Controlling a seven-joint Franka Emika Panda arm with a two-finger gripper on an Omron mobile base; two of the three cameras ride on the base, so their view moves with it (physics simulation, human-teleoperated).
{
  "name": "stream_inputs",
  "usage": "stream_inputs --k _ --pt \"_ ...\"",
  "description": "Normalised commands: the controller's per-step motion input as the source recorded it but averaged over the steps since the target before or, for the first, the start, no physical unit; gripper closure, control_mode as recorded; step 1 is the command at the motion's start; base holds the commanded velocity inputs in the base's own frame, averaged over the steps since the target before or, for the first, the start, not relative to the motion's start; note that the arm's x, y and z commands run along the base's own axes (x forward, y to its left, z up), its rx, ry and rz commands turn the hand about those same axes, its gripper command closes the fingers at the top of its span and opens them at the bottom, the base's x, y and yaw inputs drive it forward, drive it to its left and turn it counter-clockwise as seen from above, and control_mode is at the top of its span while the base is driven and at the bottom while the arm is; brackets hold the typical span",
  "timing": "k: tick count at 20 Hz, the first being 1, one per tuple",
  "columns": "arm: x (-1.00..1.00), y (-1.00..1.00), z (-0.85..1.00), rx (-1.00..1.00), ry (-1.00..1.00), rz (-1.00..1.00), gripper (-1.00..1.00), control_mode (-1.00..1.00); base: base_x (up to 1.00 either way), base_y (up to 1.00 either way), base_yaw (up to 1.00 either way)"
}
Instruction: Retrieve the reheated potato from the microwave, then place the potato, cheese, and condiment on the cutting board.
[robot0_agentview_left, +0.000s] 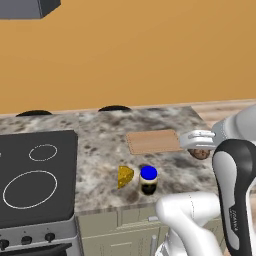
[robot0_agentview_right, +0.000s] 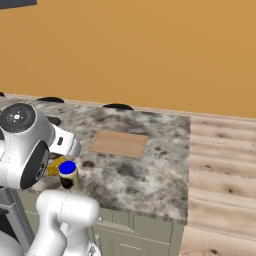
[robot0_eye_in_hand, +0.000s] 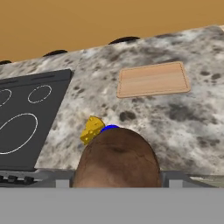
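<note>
Hand view: tool (robot0_eye_in_hand: 117, 181) grips potato (robot0_eye_in_hand: 117, 159) above bare cutting board (robot0_eye_in_hand: 153, 79).

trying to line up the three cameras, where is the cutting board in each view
Left base view: the cutting board lies right of centre on the granite counter, just left of the gripper holding the potato.
Right base view: left of centre, behind the blue-lidded condiment.
Hand view: upper right, beyond the potato.
Shared landmark: the cheese beside the condiment, nearer the counter's front edge than the board.
</note>
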Motion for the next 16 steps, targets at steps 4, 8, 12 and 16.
stream_inputs --k 4,8,12,16 --pt "0.05 0.00 0.00 -0.01 0.00 0.00 1.00 -1.00 0.00 0.00 0.00" --pt "0.41 -0.17 0.00 -0.01 0.12 0.00 1.00 -1.00 0.00 0.00 0.00" --pt "0.58 -0.25 0.00 0.00 0.24 0.00 1.00 -1.00 0.00 0.00 0.00" --pt "0.54 -0.39 0.00 0.00 0.26 0.00 1.00 -1.00 0.00 0.00 0.00"
